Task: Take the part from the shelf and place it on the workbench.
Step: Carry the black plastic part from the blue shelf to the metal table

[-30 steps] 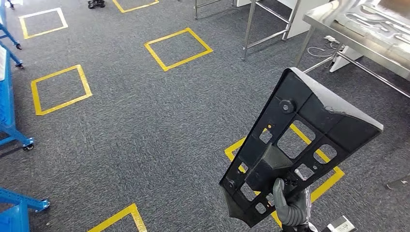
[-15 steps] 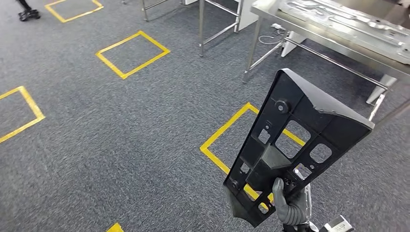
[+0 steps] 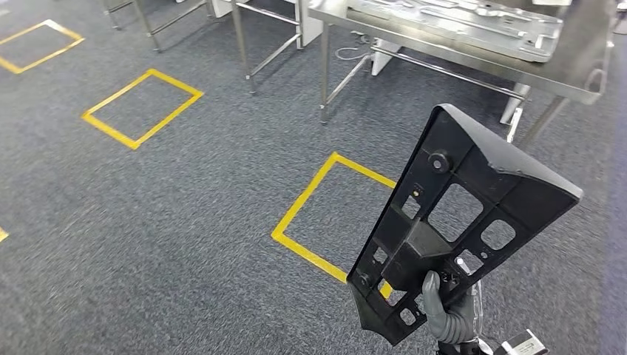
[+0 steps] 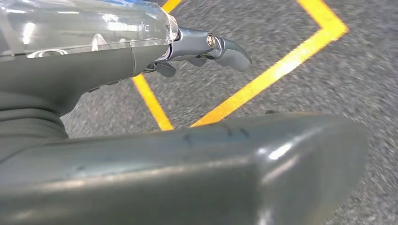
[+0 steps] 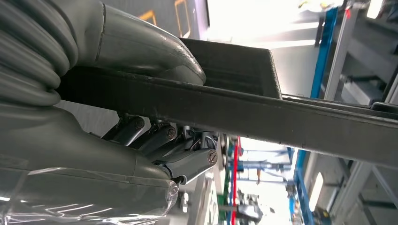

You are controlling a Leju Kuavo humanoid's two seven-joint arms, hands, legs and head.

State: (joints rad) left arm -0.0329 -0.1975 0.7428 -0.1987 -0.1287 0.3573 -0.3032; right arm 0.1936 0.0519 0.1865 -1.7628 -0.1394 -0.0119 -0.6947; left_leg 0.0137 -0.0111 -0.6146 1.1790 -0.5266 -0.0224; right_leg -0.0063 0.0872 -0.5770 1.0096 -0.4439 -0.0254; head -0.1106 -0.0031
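- We see the steel workbench (image 3: 584,81) well beyond our right hand.
- The black part (image 3: 458,222) stands tilted above that hand, clear of the bench.
- Our right hand (image 3: 447,318) grips its lower edge.
- Our left hand (image 4: 206,47) holds nothing, fingers loosely spread.

No text, label, brand, number or sign can be read in any view. The yellow tape squares (image 3: 140,106) on the grey carpet floor (image 3: 185,222) carry no lettering.
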